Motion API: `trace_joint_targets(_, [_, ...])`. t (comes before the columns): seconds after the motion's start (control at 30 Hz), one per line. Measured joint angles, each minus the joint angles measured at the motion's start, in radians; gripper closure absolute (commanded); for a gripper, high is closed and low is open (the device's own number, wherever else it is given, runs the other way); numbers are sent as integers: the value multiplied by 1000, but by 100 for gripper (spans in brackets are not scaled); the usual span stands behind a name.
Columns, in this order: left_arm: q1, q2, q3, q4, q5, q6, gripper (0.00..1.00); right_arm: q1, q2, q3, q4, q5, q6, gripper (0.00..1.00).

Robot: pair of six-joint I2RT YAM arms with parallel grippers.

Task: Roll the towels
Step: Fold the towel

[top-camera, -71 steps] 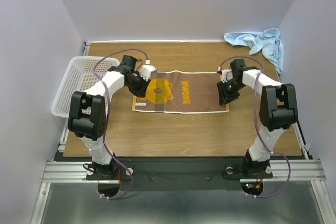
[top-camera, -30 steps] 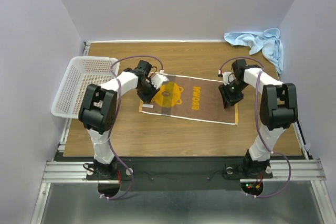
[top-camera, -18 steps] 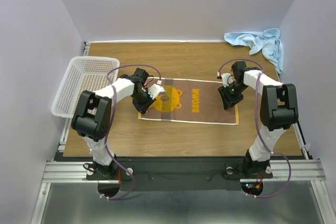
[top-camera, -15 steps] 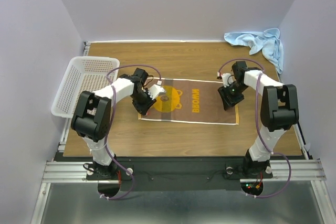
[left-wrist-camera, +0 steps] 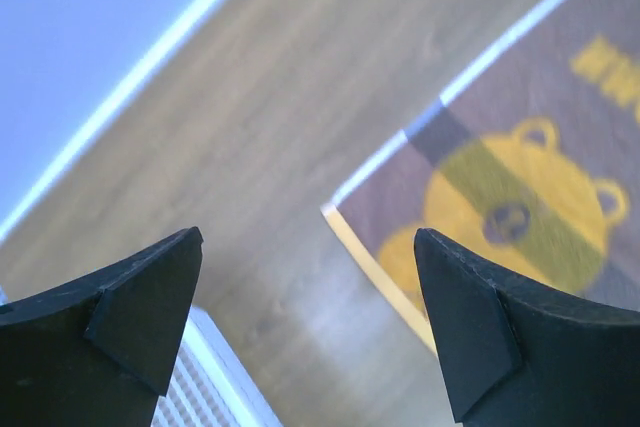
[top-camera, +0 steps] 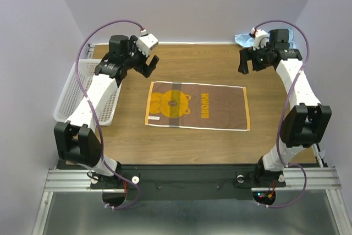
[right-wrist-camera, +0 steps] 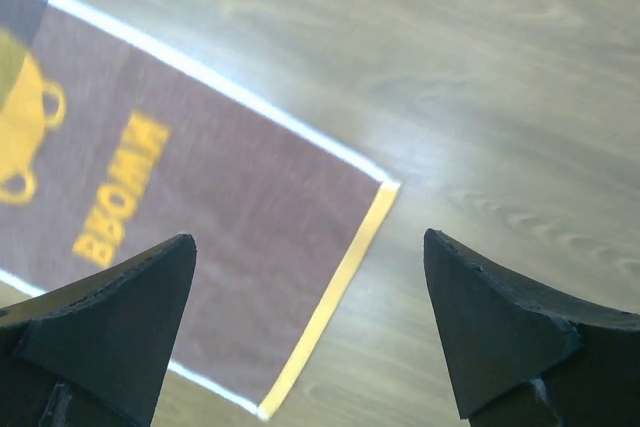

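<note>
Left arm (top-camera: pixel 92 98) and right arm (top-camera: pixel 297 83): white link shells, black joint housings, a purple cable (top-camera: pixel 88 39) looping off each. Left gripper (left-wrist-camera: pixel 308 237) fingers (left-wrist-camera: pixel 140 317) are matte black wedges with bevelled edges. Small red and green lights by the right base (top-camera: pixel 264 181).

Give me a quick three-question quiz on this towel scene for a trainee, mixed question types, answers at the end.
1. True or false: the brown towel lies flat and unrolled.
2. Where is the blue towel? A: bunched at the far right corner. B: under the brown towel. C: spread flat at the near edge.
3. What do the left gripper and right gripper hold?

Key: 1 true. 2 A. 3 nothing; both are open, raised above the table.
</note>
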Motion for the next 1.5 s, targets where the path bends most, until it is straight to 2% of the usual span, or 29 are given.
trace_joint_targets(0.1, [0,38,37,74,-22,-45,10,-13,60,63,30,19,19,0])
trace_joint_targets(0.17, [0,147,160,45,-35,-48,18,-14,99,70,39,37,19,0])
trace_joint_targets(0.2, [0,202,221,28,-34,-48,25,-17,128,69,39,50,18,3])
trace_joint_targets(0.23, [3,277,293,17,-36,-50,30,-19,160,65,38,68,15,11])
trace_joint_targets(0.27, [7,332,328,12,-34,-51,34,-20,177,64,37,76,15,11])
trace_joint_targets(0.3, [14,381,342,4,-34,-53,38,-22,209,62,34,88,14,23])
trace_joint_targets(0.37, [27,436,330,-30,-32,-63,47,-28,253,49,30,111,7,35])
trace_joint_targets(0.6, [45,515,304,-82,-37,-105,55,-46,331,40,18,160,6,48])
trace_joint_targets(0.7, [45,516,304,-76,-37,-111,57,-52,380,61,18,169,13,53])
trace_joint_targets(0.87, [43,520,304,-70,-40,-116,57,-61,443,70,18,168,28,55])
trace_joint_targets(0.9, [43,524,304,-69,-41,-116,57,-62,451,70,17,167,31,58])
trace_joint_targets(1.13, [43,559,304,-63,-42,-122,58,-62,473,81,19,152,50,60])
trace_joint_targets(1.23, [43,578,304,-63,-42,-127,58,-62,483,89,18,142,58,68])
trace_joint_targets(1.33, [44,606,304,-63,-41,-131,55,-62,489,95,21,132,61,80])
trace_joint_targets(1.37, [45,615,305,-64,-37,-135,55,-62,489,95,20,126,64,85])
trace_joint_targets(1.4, [46,622,305,-65,-31,-138,54,-62,489,95,20,123,68,98])
trace_joint_targets(1.5, [50,637,309,-67,-14,-147,54,-62,489,95,20,110,69,99])
